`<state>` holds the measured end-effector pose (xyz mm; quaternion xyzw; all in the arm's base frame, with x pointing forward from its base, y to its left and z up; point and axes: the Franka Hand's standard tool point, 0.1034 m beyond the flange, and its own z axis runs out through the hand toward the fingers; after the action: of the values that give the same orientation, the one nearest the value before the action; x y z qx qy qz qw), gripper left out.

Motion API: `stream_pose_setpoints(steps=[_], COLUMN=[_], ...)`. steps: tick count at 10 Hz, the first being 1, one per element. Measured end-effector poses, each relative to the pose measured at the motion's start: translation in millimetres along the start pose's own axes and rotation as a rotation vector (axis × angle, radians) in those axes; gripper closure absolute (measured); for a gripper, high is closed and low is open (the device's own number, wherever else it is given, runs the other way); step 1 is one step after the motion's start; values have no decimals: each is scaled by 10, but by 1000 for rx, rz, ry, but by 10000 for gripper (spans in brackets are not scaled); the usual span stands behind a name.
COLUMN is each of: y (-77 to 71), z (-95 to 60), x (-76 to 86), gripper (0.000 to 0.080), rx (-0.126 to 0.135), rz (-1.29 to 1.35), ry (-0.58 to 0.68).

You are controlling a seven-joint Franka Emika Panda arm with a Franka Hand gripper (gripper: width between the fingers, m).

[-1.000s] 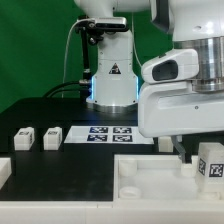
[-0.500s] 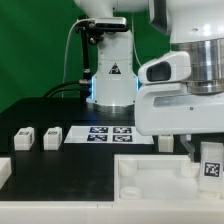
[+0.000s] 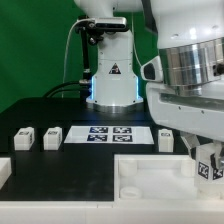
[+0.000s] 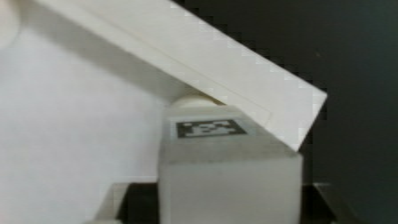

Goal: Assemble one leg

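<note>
gripper [image 3: 206, 161] clamps the leg [image 3: 211, 170], wrist tilted, over the tray [image 3: 140, 176].

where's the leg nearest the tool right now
At the exterior view's far right, the leg sits in the tool, over the right corner of the white tray piece.

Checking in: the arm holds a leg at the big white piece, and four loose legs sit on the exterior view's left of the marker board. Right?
Not four: the exterior view shows only two loose legs on its left of the marker board. The rest stands: the held leg is at the big white piece.
</note>
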<state>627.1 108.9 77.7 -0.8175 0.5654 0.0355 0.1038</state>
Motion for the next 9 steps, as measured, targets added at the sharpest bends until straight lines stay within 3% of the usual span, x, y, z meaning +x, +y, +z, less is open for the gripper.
stream_pose_setpoints(steps=[1,5,6,7,9], y=[-1,10,7,-1,-7], z=[1,14,10,0,-1], x=[-2,-8,-11,-25,-83], gripper=[495,495,310,204,159], rx=[7,9,8,8,-9], rz=[135,108,14,-160,-466], ry=[-15,-16,-15,-13,4])
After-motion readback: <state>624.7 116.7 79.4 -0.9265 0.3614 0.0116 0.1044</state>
